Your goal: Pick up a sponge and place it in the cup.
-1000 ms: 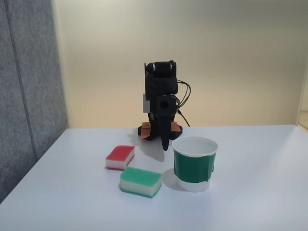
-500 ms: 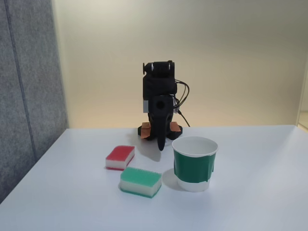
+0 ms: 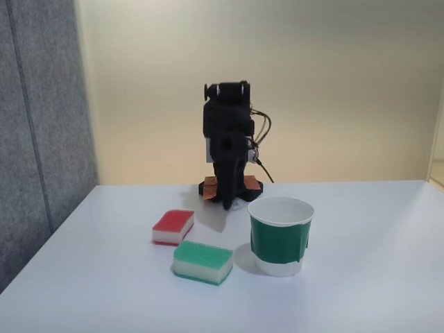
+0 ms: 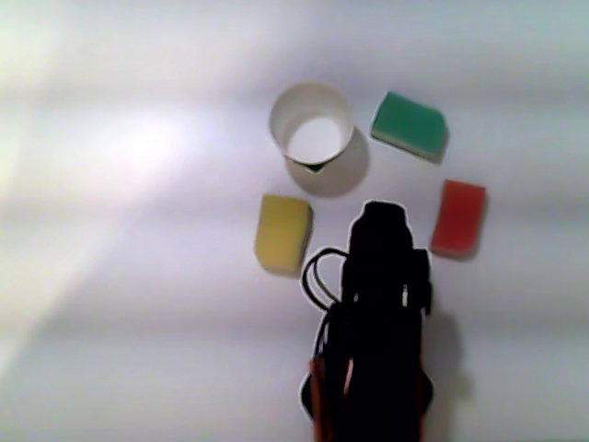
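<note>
Hand (image 3: 227, 205) of black arm (image 3: 226, 132) pointing straight down, tip tapering to one dark point above white surface (image 3: 374, 277). Open or closed: cannot tell, fingers merging into a single silhouette from the front and hidden beneath the arm from above. Nothing gripped, judging by all sponges lying flat.

Just in front and to the left in the fixed view: red-topped sponge (image 3: 173, 226), resting flat, apart from the hand. Seen from above, same sponge (image 4: 458, 217) just right of the arm's dark bulk. Easy reach, likely the reason for the hand's slight drift toward that side.

Nearer the camera in the fixed view: green-topped sponge (image 3: 202, 261), also flat, close beside the red one but not touching.

Right of both: cup (image 3: 280, 236), upright, mouth open and empty, white with green band. From above, cup (image 4: 312, 125) standing between green sponge and yellow sponge (image 4: 282, 234), well placed for a short carry.

Pick-up apparently not yet begun.
</note>
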`<state>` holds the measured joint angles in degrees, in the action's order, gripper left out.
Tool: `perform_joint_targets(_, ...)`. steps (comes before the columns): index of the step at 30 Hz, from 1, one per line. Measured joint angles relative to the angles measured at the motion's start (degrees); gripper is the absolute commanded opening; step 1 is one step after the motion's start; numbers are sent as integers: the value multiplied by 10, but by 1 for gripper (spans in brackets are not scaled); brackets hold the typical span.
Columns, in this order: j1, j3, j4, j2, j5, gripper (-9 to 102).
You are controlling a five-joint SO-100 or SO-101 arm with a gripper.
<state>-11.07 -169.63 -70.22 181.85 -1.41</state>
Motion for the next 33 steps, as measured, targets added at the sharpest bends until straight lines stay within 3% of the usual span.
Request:
perform_joint_targets(9, -41, 162, 27, -198, -48, 0)
perform_joint_targets(22, -161, 356, 22, -493, -246, 0)
perform_joint_targets(33, -185, 485, -44, -695, -577, 0)
